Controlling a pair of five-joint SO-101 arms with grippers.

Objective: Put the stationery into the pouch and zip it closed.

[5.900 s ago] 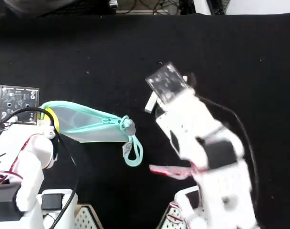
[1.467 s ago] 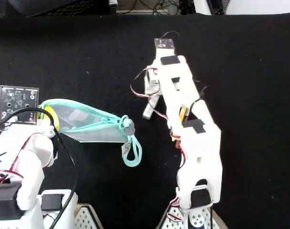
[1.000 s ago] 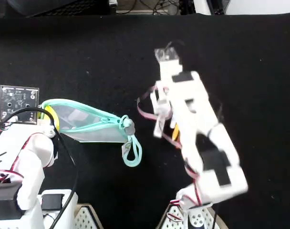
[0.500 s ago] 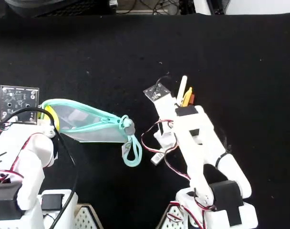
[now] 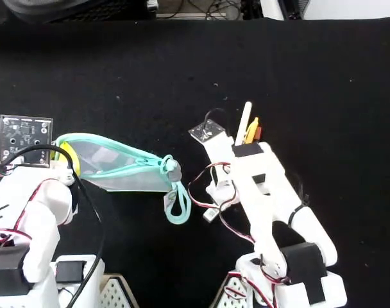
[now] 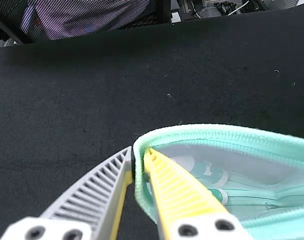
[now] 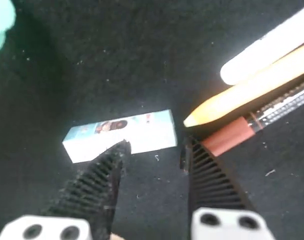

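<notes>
Pinching anything, your left gripper (image 6: 139, 160)?
Yes — its fingers are clenched on the open pouch's (image 6: 217, 137) rim, left side of the counter (image 5: 86, 77).
And your right gripper (image 7: 152, 155)?
Fingers spread over the eraser (image 7: 122, 134) — pens (image 7: 257, 90) lie just beside it, well apart from the pouch.

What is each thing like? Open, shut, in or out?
pouch: unzipped, mouth open.
left gripper: shut on the pouch rim.
eraser: flat on the table, outside the pouch.
pens: lying together on the table, outside the pouch.
right gripper: open, over the eraser.
</notes>
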